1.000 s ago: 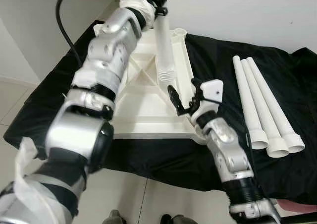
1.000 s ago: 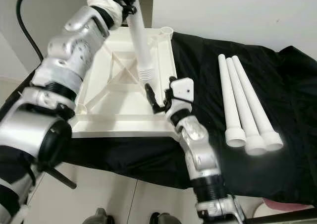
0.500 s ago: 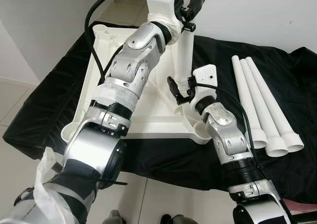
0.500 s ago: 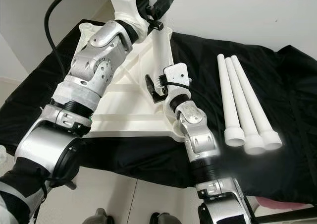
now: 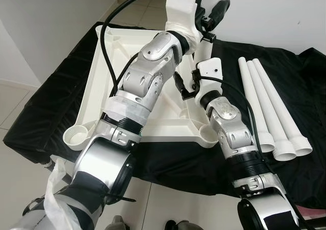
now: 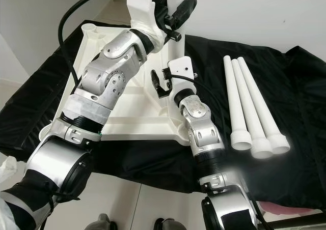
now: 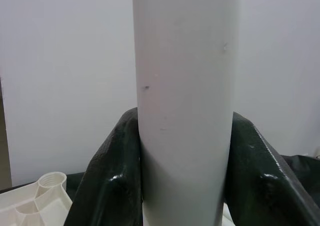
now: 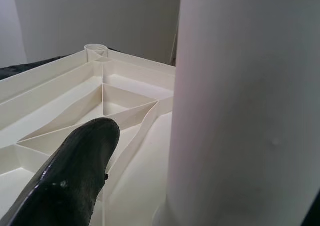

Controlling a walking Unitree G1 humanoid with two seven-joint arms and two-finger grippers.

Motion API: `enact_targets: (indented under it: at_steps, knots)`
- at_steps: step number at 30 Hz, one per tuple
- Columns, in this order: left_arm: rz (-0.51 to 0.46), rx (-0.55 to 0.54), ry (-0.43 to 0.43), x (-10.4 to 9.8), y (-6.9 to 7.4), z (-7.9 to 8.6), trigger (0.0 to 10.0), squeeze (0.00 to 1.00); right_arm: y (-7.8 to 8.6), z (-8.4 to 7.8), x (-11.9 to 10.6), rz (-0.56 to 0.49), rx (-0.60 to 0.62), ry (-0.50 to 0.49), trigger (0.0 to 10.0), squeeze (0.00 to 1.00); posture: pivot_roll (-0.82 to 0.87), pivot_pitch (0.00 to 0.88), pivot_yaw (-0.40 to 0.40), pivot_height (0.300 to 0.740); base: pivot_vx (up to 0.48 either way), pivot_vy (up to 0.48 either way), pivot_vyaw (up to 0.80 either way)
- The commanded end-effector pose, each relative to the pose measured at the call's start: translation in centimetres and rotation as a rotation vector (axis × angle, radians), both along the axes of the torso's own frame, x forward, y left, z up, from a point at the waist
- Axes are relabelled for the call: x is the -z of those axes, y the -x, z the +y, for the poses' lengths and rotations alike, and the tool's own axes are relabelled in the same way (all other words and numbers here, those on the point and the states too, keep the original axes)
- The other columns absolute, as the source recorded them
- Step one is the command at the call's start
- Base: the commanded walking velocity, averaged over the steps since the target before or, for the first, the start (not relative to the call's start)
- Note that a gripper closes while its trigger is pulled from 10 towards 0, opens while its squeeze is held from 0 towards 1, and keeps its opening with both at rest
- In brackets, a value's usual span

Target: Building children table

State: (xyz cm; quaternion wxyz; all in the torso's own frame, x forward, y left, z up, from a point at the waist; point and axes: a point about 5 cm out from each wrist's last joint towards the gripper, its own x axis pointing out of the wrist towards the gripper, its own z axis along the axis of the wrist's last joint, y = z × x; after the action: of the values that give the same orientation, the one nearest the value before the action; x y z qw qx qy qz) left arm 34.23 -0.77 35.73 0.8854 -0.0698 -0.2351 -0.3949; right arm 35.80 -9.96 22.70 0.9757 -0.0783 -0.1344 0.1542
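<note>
**Left gripper pinching an upright leg over the upturned tabletop**

No brand, label or writing can be read on any part.

At the left, a white plastic tabletop lies upside down on a black cloth that covers the worktop. Its ribbed underside faces up. Round sockets sit at its corners: one at the near left corner, one at the near right corner and one at the far left corner. The three that can be seen hold nothing; the fourth corner is hidden behind the arms.

The left arm reaches across the tabletop, and the left gripper has its two black fingers pressed on either side of a white leg, which stands upright over the right side of the tabletop.

Just beside it, the right gripper is at the lower part of the same leg. One finger stands apart from the leg and the other is only just visible at the picture's edge, so the gripper is spread with the leg between its fingers.

At the right, three more white legs lie side by side on the cloth, touching one another, wide open ends toward the robot. That makes four legs counted.
</note>
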Motion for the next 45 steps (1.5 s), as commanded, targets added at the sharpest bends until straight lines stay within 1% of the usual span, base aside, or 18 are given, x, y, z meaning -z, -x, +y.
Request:
enact_targets:
  at_steps: [1,11,12,14,15,16,17,24,29,30,33,34,36,37,40,41,42,45]
  knots:
    - [-0.012,0.025,0.009,-0.3,0.6,-0.3,10.0,0.00,-0.2,-0.1,-0.4,-0.016,0.010,-0.006,10.0,0.00,0.01,0.064,-0.052,0.740,0.000,0.000,0.00]
    - [-0.016,0.030,0.020,-0.5,0.8,-0.3,10.0,0.00,-0.4,-0.1,-0.9,-0.034,0.017,-0.018,10.0,0.00,0.01,0.068,-0.050,0.740,0.000,0.000,0.00]
    - [-0.015,0.032,0.020,-0.5,0.9,-0.3,10.0,0.00,-0.4,-0.1,-1.0,-0.038,0.015,-0.018,4.5,0.00,0.01,0.070,-0.049,0.740,0.000,0.000,0.00]
    - [-0.015,0.032,0.020,-0.5,0.9,-0.3,10.0,0.00,-0.4,-0.1,-1.0,-0.038,0.015,-0.018,4.5,0.00,0.01,0.070,-0.049,0.740,0.000,0.000,0.00]
    - [-0.014,0.033,0.018,-0.5,0.9,-0.3,10.0,0.00,-0.3,-0.1,-1.0,-0.041,0.013,-0.019,2.8,0.00,0.01,0.072,-0.049,0.740,0.000,0.000,0.00]
    - [-0.014,0.033,0.018,-0.5,0.9,-0.3,10.0,0.00,-0.3,-0.1,-1.0,-0.041,0.013,-0.019,2.8,0.00,0.01,0.072,-0.049,0.740,0.000,0.000,0.00]
    - [-0.012,0.034,0.017,-0.5,0.9,-0.4,10.0,0.00,-0.3,-0.2,-1.0,-0.043,0.012,-0.020,0.0,0.00,0.01,0.076,-0.048,0.740,0.000,0.000,0.00]
    - [-0.011,0.034,-0.002,-0.4,0.9,-0.5,10.0,0.00,-0.2,-0.3,-0.8,-0.036,0.006,-0.029,0.0,0.00,0.01,0.082,-0.048,0.740,0.000,0.000,0.00]
    - [-0.046,0.027,-0.021,-0.5,1.0,-0.5,10.0,0.00,-0.2,-0.3,-0.7,-0.028,0.014,-0.048,0.1,0.00,0.01,0.081,-0.047,0.740,0.000,0.000,0.00]
    - [-0.041,0.038,-0.013,-0.4,1.0,-0.5,10.0,1.00,-0.2,-0.2,-0.6,-0.021,0.017,-0.069,10.0,0.00,0.01,0.081,-0.047,0.740,0.000,0.000,0.00]
    - [-0.032,0.055,-0.005,-0.4,1.0,-0.6,10.0,1.00,-0.2,-0.2,-0.6,-0.015,0.018,-0.088,10.0,0.00,0.01,0.080,-0.046,0.740,0.000,0.000,0.00]
    - [-0.036,0.072,0.009,-0.4,1.2,-0.7,10.0,1.00,-0.1,-0.1,-0.5,-0.007,0.017,-0.114,10.0,0.00,0.01,0.080,-0.046,0.740,0.000,0.000,0.00]
    - [-0.045,0.078,0.019,-0.5,1.3,-0.7,10.0,1.00,-0.1,0.0,-0.5,0.001,0.017,-0.135,10.0,0.00,0.01,0.081,-0.046,0.740,0.000,0.000,0.00]
    - [-0.067,0.084,0.036,-0.8,1.6,-0.8,10.0,0.09,0.0,0.0,-0.4,0.007,0.019,-0.154,10.0,0.00,0.01,0.080,-0.045,0.740,0.000,0.000,0.00]
    - [-0.083,0.087,0.048,-1.0,1.8,-0.8,10.0,0.09,0.0,0.0,-0.3,0.011,0.021,-0.164,10.0,0.00,0.01,0.080,-0.045,0.740,0.000,0.000,0.00]
    - [-0.087,0.093,0.080,-1.2,2.1,-0.7,10.0,0.00,0.0,-0.2,-0.3,0.016,0.029,-0.179,10.0,0.00,0.00,0.081,-0.044,0.740,0.000,0.000,0.00]
    - [-0.092,0.094,0.107,-1.3,2.3,-0.5,10.0,0.00,0.0,-0.4,-0.2,0.020,0.041,-0.193,10.0,0.00,0.01,0.081,-0.043,0.740,0.000,0.000,0.00]
    - [-0.094,0.094,0.123,-1.4,2.4,-0.4,10.0,0.00,0.1,-0.6,-0.1,0.023,0.049,-0.202,10.0,0.00,0.01,0.081,-0.043,0.740,0.000,0.000,0.00]
